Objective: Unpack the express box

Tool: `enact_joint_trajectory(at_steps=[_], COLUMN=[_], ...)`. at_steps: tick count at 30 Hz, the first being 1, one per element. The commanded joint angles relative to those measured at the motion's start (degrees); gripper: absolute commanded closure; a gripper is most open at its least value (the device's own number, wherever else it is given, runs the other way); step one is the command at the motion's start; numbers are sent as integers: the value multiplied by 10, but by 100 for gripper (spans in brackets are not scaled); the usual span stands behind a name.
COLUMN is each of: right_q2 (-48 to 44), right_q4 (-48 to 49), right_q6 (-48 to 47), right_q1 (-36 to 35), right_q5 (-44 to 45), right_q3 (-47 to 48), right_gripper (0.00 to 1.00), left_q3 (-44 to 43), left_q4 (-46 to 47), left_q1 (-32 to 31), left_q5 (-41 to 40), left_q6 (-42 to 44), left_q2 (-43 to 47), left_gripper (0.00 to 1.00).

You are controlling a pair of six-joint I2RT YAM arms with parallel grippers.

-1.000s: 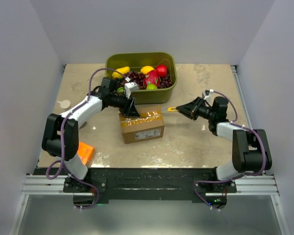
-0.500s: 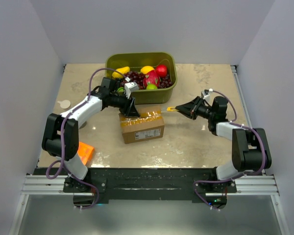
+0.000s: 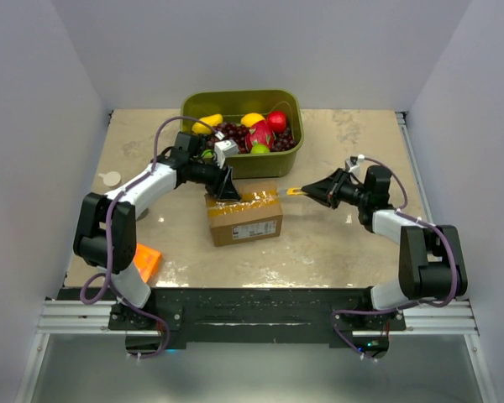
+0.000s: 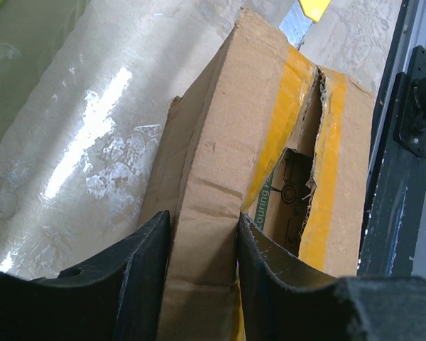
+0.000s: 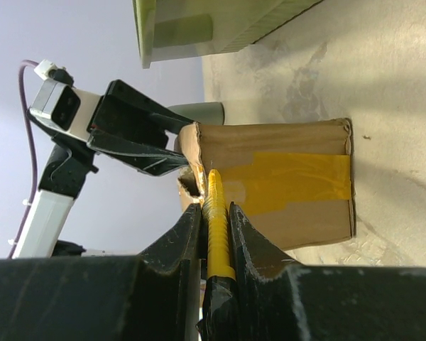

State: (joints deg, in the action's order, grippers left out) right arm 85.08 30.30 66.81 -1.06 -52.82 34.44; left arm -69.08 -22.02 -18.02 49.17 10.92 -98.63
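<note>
At 8 o'clock, by the counter's (image 3: 336, 248) near edge, an orange box (image 3: 147, 260) lies half under the left arm. Bare counter runs along the near edge rightward from the orange box and widens at 4 to 5 o'clock, up to the side rail (image 3: 407, 159) at 3. The express box (image 3: 245, 220) sits mid-counter, slightly skewed, with free surface on its near, left and right sides. The left tool (image 3: 228, 191) stands on its 11 o'clock corner, fingers pressed on either side of a raised cardboard flap, pinching it. The tape (image 4: 284, 128) along the top seam is split at that end, and something printed shows through the gap. From 3 o'clock the right tool (image 3: 307, 192) pinches a yellow cutter (image 3: 294, 191), its tip at the top edge of the express box's right end. A white disc (image 3: 111, 178) lies at 9 o'clock near the left wall. Room is tightest at 12 o'clock, where the green bin (image 3: 269, 161) of fruit (image 3: 260, 134) stands just beyond the express box. Since a second ago the cutter has eased slightly down toward the express box, which has not shifted; the left tool's grip is unchanged.
</note>
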Motion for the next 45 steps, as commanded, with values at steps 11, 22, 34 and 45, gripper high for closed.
enact_joint_trajectory(at_steps=[11, 22, 34, 45], right_q2=[-36, -63, -1, 25], right_q4=[-71, -332, -135, -38], right_q6=[-24, -209, -138, -70], right_q1=[-1, 37, 86, 15], right_q5=[-113, -186, -71, 3], right_q3=[12, 70, 97, 85], right_gripper=[100, 100, 100, 100], left_q3=[-5, -10, -6, -2], left_q4=[2, 1, -21, -21], left_q1=[1, 1, -10, -13], left_q5=[-106, -108, -55, -50], left_q6=[0, 4, 33, 32], left_q2=[-20, -24, -16, -17], left_gripper=[98, 99, 99, 99])
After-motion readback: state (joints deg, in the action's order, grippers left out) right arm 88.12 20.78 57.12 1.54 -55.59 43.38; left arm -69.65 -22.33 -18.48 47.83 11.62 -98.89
